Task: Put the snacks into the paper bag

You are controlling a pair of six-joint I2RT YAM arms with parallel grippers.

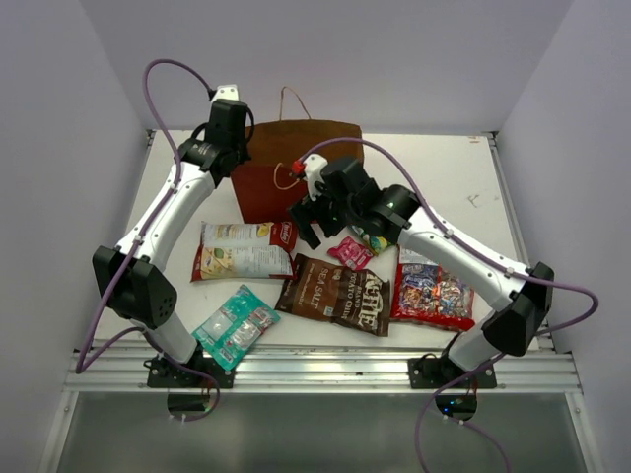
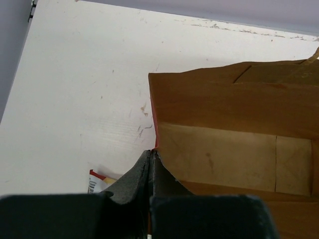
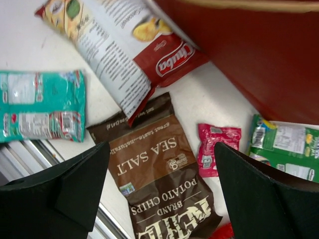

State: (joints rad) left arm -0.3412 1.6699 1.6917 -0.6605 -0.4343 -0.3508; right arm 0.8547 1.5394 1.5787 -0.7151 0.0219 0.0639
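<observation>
Both wrist views: left pincer (image 2: 151,157) clamps paper bag (image 2: 214,94) rim; right pincer (image 3: 162,149) wide above snacks (image 3: 124,45).

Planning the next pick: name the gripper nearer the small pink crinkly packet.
Right. The right gripper hovers open beside the pink packet; the left gripper pinches the rim of the reddish-brown paper bag, farther away.
</observation>
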